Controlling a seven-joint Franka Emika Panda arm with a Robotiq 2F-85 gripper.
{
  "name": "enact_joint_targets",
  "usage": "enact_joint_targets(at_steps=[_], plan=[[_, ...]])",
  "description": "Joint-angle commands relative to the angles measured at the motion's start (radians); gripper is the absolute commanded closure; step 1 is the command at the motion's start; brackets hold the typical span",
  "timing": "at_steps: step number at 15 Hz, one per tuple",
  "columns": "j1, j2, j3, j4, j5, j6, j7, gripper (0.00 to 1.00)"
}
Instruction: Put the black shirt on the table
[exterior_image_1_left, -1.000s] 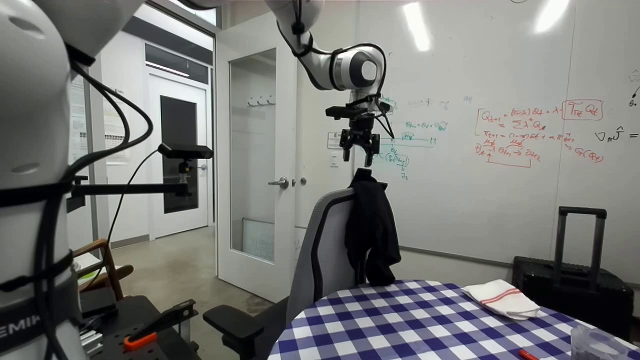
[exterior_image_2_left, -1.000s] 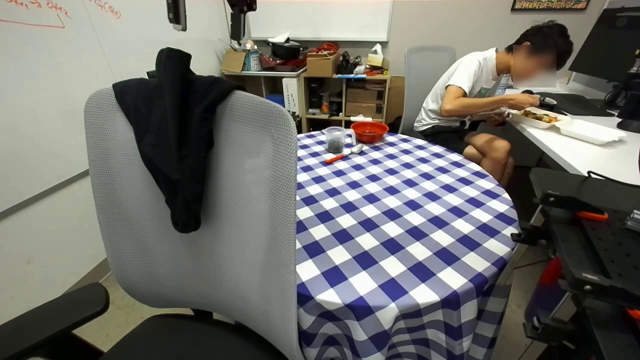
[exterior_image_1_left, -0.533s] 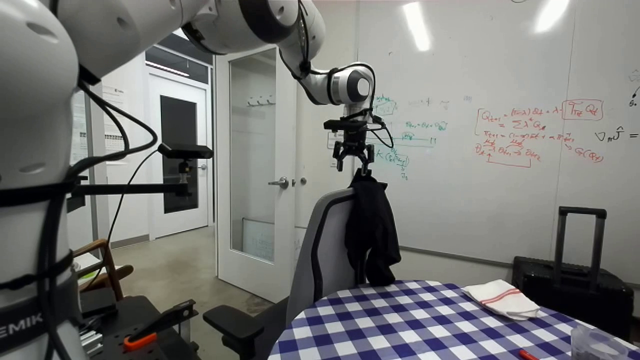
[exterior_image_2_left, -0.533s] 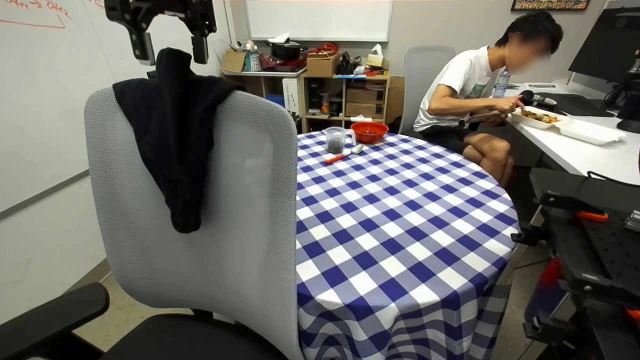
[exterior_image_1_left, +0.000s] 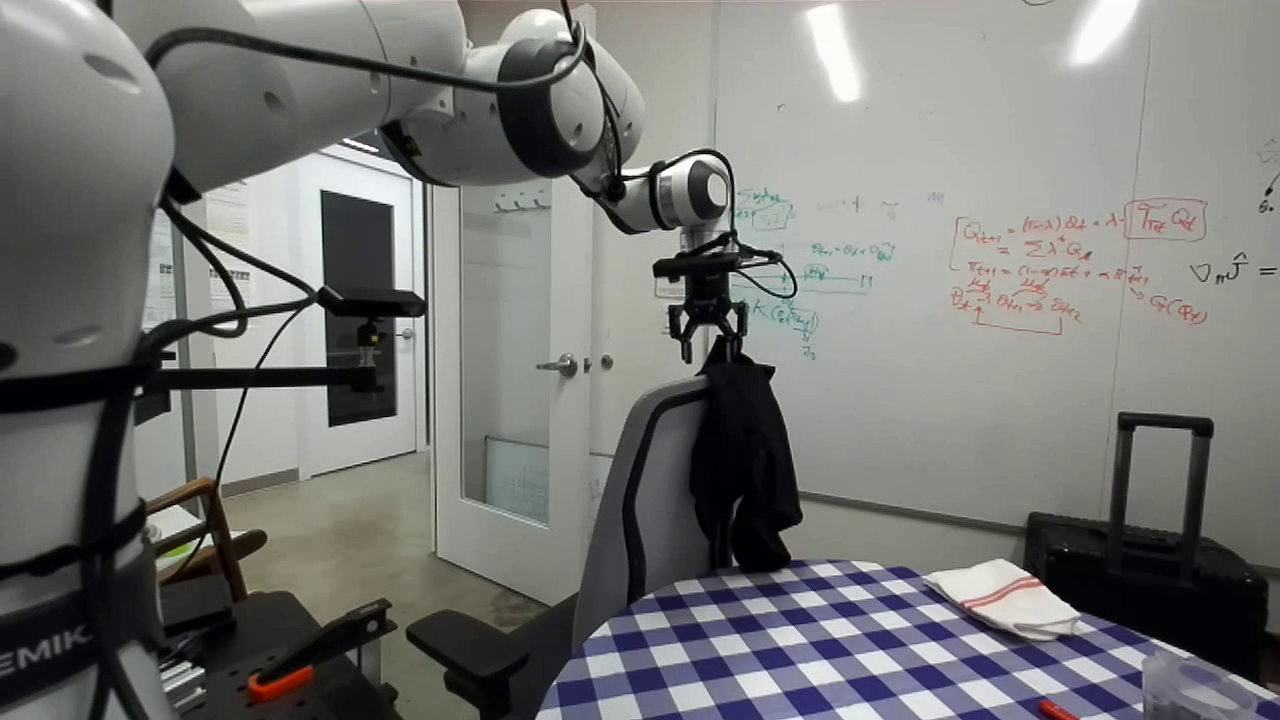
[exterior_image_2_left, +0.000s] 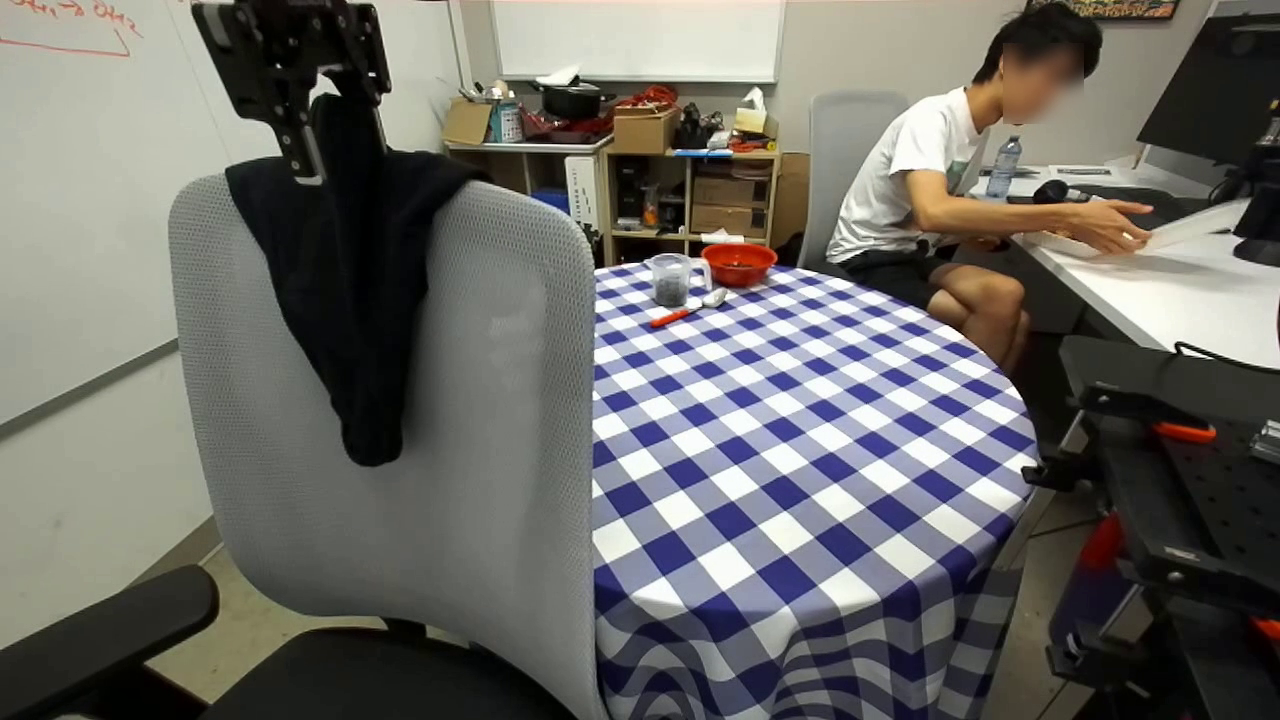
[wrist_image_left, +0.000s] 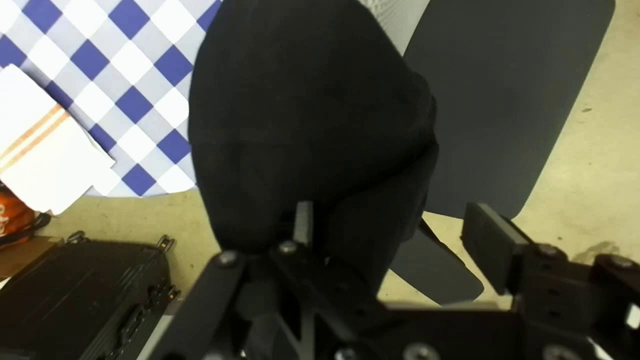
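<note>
The black shirt (exterior_image_1_left: 745, 460) hangs limp over the top of the grey chair back; it also shows in an exterior view (exterior_image_2_left: 350, 290) and fills the middle of the wrist view (wrist_image_left: 310, 110). My gripper (exterior_image_1_left: 711, 352) is open, pointing down at the shirt's raised top. In an exterior view the gripper (exterior_image_2_left: 342, 145) has one finger in front of the raised fabric; the other fingertip is hidden behind it. In the wrist view the fingers (wrist_image_left: 397, 227) are wide apart, one against the dark fabric, the other over floor. The table (exterior_image_1_left: 800, 660) with blue-and-white checkered cloth stands beside the chair.
The grey office chair (exterior_image_2_left: 500, 420) stands against the table edge. A folded white towel (exterior_image_1_left: 1000, 597), a cup (exterior_image_2_left: 670, 282), a red bowl (exterior_image_2_left: 740, 264) and a red-handled spoon (exterior_image_2_left: 690, 310) are on the table. A black suitcase (exterior_image_1_left: 1130, 600) stands behind it. A person (exterior_image_2_left: 920, 190) sits at a desk.
My open gripper has come down from above the chair to the shirt's raised top. The shirt has not moved. The person's arms have moved at the white food box.
</note>
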Motion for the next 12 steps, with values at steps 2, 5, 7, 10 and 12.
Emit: enact_joint_targets(at_steps=[2,5,7,10,12], plan=[[0.016,0.125,-0.026,0.218,-0.025,-0.072,-0.028,0.61],[0.015,0.136,-0.040,0.247,-0.034,-0.067,-0.007,0.84],[0.011,0.129,-0.056,0.255,-0.038,-0.061,0.012,0.95],[-0.009,0.107,-0.100,0.260,-0.043,-0.062,0.072,1.00],[-0.018,0.083,-0.144,0.257,-0.055,-0.072,0.133,0.95]])
